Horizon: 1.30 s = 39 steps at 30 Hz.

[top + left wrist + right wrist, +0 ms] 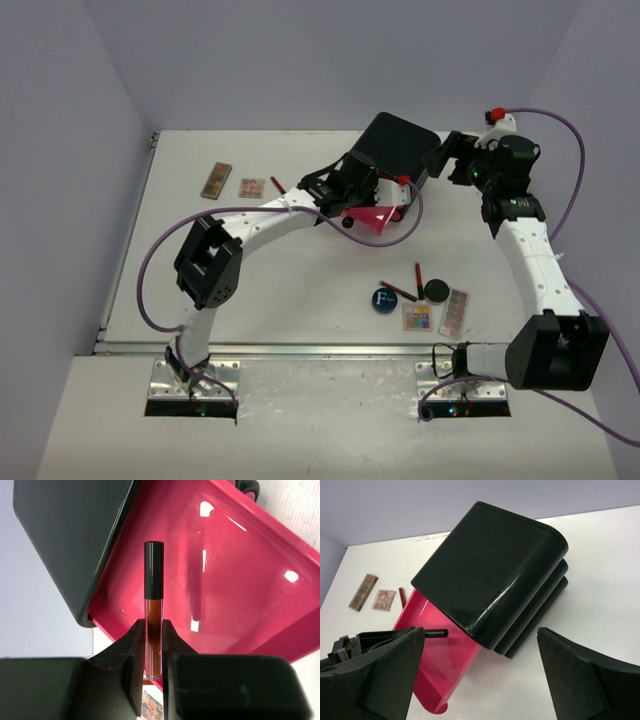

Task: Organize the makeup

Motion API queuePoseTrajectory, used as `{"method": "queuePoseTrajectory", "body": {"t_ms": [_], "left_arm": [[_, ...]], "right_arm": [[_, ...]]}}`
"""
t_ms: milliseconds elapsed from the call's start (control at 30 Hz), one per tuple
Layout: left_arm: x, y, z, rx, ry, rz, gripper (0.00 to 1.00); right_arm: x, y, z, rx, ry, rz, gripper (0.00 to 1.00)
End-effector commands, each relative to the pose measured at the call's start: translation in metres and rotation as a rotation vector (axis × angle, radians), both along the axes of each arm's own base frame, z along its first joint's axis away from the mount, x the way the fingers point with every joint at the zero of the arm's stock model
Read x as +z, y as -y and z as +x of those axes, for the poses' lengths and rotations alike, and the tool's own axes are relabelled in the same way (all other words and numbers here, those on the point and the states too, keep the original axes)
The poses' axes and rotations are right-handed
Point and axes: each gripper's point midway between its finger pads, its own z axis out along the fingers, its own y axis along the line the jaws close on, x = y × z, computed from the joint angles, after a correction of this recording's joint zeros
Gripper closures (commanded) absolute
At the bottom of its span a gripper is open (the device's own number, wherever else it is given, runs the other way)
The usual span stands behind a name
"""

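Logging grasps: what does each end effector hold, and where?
Left end effector pinches the gloss tube by its red lower body; right end effector holds nothing.

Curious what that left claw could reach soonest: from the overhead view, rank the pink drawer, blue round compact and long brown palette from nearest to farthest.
1. The pink drawer, right beneath the left gripper holding a lip gloss tube.
2. The blue compact, nearer the arms' bases, right side.
3. The long brown palette, far left.
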Motion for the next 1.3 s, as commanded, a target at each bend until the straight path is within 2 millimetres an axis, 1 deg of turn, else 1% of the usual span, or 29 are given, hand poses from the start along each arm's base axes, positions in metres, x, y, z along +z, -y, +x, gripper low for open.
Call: {"method": "queuePoseTrajectory", "body": {"t_ms": [0, 67, 133, 167, 233, 267, 300, 367, 433, 467, 500, 533, 600, 667, 733, 767, 800, 867, 900, 933, 967, 1000, 1033, 1067, 1133, 1167, 1233, 1267], "left_arm": [[0.034, 0.02, 0.01, 0.019, 0.113, -0.05, 0.79], [0.041, 0.019, 0.011, 0.05, 0.13, -0.056, 0.56], [0.059, 0.022, 0.01, 0.072, 0.14, -0.107, 0.39], [0.064, 0.022, 0.01, 0.078, 0.141, -0.125, 0.35], [0.083, 0.023, 0.009, 0.104, 0.147, -0.182, 0.33], [0.101, 0.021, 0.011, 0.124, 0.169, -0.212, 0.33], [0.101, 0.022, 0.01, 0.13, 0.162, -0.223, 0.33], [0.142, 0.013, 0.01, 0.197, 0.198, -0.302, 0.33], [0.172, 0.002, 0.008, 0.263, 0.218, -0.383, 0.34], [0.194, -0.013, 0.006, 0.312, 0.232, -0.451, 0.34], [0.21, -0.029, 0.005, 0.371, 0.218, -0.543, 0.35], [0.22, -0.043, 0.004, 0.427, 0.194, -0.636, 0.36], [0.227, -0.073, 0.0, 0.492, 0.141, -0.764, 0.4], [0.206, -0.113, 0.013, 0.628, 0.046, -0.873, 0.42], [0.168, -0.151, 0.03, 0.787, -0.016, -0.912, 0.44], [0.147, -0.163, 0.037, 0.844, -0.036, -0.905, 0.44], [0.133, -0.178, 0.044, 0.899, -0.037, -0.898, 0.44], [0.101, -0.189, 0.055, 0.992, -0.091, -0.911, 0.44], [0.074, -0.19, 0.064, 1.032, -0.139, -0.883, 0.44], [0.071, -0.198, 0.073, 1.075, -0.151, -0.915, 0.44], [0.062, -0.201, 0.081, 1.105, -0.168, -0.92, 0.43], [0.04, -0.205, 0.084, 1.145, -0.2, -0.897, 0.43], [0.019, -0.207, 0.095, 1.183, -0.226, -0.874, 0.43], [0.004, -0.209, 0.103, 1.214, -0.239, -0.86, 0.43], [-0.013, -0.212, 0.112, 1.251, -0.239, -0.846, 0.43], [-0.02, -0.212, 0.114, 1.261, -0.241, -0.841, 0.43], [-0.044, -0.212, 0.117, 1.284, -0.255, -0.827, 0.43], [-0.052, -0.212, 0.118, 1.298, -0.258, -0.823, 0.44]], "right_arm": [[0.007, -0.005, 0.003, 0.03, 0.033, 0.001, 0.06], [0.006, -0.006, 0.001, 0.035, 0.033, 0.002, 0.06], [0.007, -0.007, -0.001, 0.041, 0.037, 0.005, 0.06], [0.007, -0.007, -0.001, 0.041, 0.042, 0.006, 0.06], [0.003, -0.007, -0.003, 0.04, 0.037, 0.013, 0.06], [0.008, -0.008, -0.001, 0.043, 0.059, 0.013, 0.07], [0.009, -0.009, -0.001, 0.045, 0.059, 0.013, 0.07], [0.008, -0.009, -0.001, 0.049, 0.05, 0.015, 0.07], [0.005, -0.009, -0.001, 0.046, 0.043, 0.017, 0.07], [0.004, -0.008, -0.001, 0.042, 0.041, 0.018, 0.07], [0.002, -0.008, -0.001, 0.039, 0.039, 0.02, 0.07], [0.001, -0.008, -0.001, 0.037, 0.037, 0.022, 0.07], [-0.001, -0.008, -0.001, 0.035, 0.033, 0.025, 0.07], [-0.001, -0.008, -0.001, 0.034, 0.033, 0.03, 0.07], [-0.001, -0.009, -0.002, 0.033, 0.034, 0.036, 0.08], [-0.002, -0.009, -0.002, 0.035, 0.033, 0.037, 0.08], [-0.001, -0.008, -0.003, 0.032, 0.033, 0.038, 0.08], [-0.002, -0.009, -0.004, 0.032, 0.03, 0.036, 0.08], [-0.003, -0.009, -0.005, 0.032, 0.026, 0.035, 0.08], [-0.004, -0.008, -0.005, 0.03, 0.024, 0.031, 0.08], [-0.004, -0.008, -0.005, 0.03, 0.026, 0.027, 0.08], [-0.004, -0.007, -0.005, 0.027, 0.026, 0.025, 0.08], [-0.005, -0.007, -0.005, 0.026, 0.025, 0.023, 0.08], [-0.006, -0.006, -0.005, 0.024, 0.023, 0.02, 0.08], [-0.008, -0.005, -0.005, 0.022, 0.019, 0.015, 0.08], [-0.009, -0.004, -0.005, 0.019, 0.018, 0.012, 0.08], [-0.012, -0.004, -0.005, 0.015, 0.014, 0.008, 0.08], [-0.013, -0.003, -0.004, 0.014, 0.012, 0.006, 0.08]]}}
